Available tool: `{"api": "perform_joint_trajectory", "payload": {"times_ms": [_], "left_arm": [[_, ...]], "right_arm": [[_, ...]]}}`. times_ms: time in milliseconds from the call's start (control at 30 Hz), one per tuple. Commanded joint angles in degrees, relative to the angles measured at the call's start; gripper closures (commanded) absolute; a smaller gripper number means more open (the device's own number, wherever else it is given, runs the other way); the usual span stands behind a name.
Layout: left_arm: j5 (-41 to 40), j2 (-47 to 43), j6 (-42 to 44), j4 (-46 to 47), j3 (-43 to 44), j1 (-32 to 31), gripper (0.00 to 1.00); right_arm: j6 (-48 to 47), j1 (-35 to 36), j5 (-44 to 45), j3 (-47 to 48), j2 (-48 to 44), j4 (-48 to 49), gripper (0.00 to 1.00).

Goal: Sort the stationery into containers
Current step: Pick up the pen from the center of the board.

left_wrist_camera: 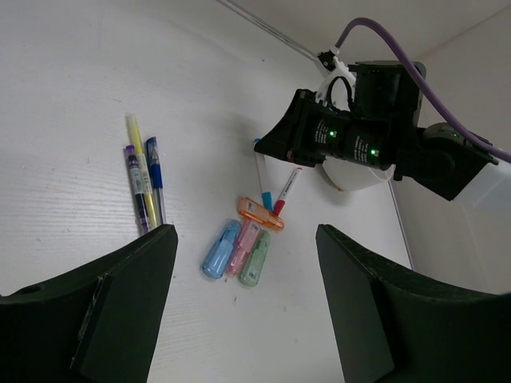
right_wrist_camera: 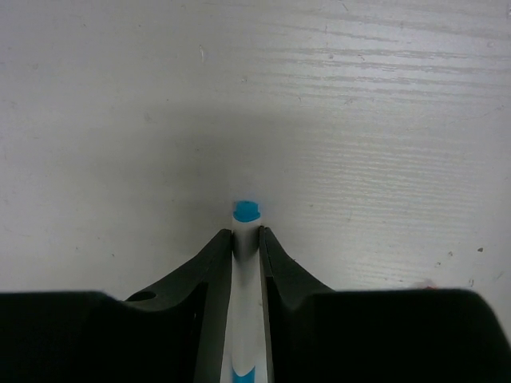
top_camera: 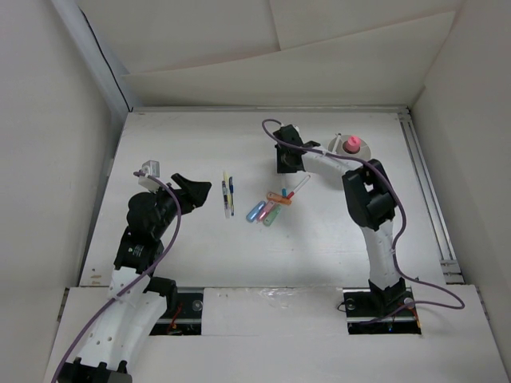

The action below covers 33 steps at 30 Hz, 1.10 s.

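Near mid-table, a white blue-tipped pen [right_wrist_camera: 246, 214] is pinched tight between the jaws of the right gripper [top_camera: 286, 162], just beside the pastel markers [top_camera: 267, 211] and short of the white cup [top_camera: 363, 154]. The left gripper [top_camera: 196, 191] is held spread wide, empty. With so slim a barrel gripped, a swing or slip may be expected in carrying, and a divider struck.

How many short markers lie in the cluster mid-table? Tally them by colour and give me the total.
Blue marker: 1
Pink marker: 1
Green marker: 1
Orange marker: 1
Total: 4
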Motion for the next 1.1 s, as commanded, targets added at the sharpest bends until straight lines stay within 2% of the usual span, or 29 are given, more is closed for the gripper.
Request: {"api": "perform_joint_trajectory", "payload": {"times_ms": [0,133,233,433,500,567,700,1033,1067], "left_arm": [[0.04,-0.58,0.01,2.61,-0.40,0.37,0.33],[0.04,-0.58,0.01,2.61,-0.40,0.37,0.33],[0.04,-0.58,0.01,2.61,-0.40,0.37,0.33],[0.04,-0.58,0.01,2.61,-0.40,0.37,0.33],[0.04,-0.58,0.01,2.61,-0.40,0.37,0.33],[0.04,-0.58,0.01,2.61,-0.40,0.37,0.33],[0.04,-0.58,0.01,2.61,-0.40,0.37,0.33],[0.04,-0.58,0.01,2.61,-0.40,0.37,0.33],[0.04,-0.58,0.01,2.61,-0.40,0.37,0.33]], "right_arm": [[0.42,-0.31,1.28,2.71,1.19,-0.44,0.75],[0.42,-0.31,1.28,5.34,1.82,-1.58,0.77],[0.42,-0.31,1.28,6.75,2.43,-2.98,0.71],[-0.11,-0.31,0.76,6.75,3.57,-2.99,0.71],[-0.11,-0.31,0.06,6.75,3.57,-2.99,0.76],[-0.11,-0.83,-0.56,7.28,3.57,-2.99,0.90],[1.03,-1.97,-2.14,8.60,1.21,0.07,0.98],[3.23,-11.02,-3.37,11.94,-10.29,5.09,1.00],[3.75,-12.95,-1.03,11.94,-11.36,6.40,1.00]]}}
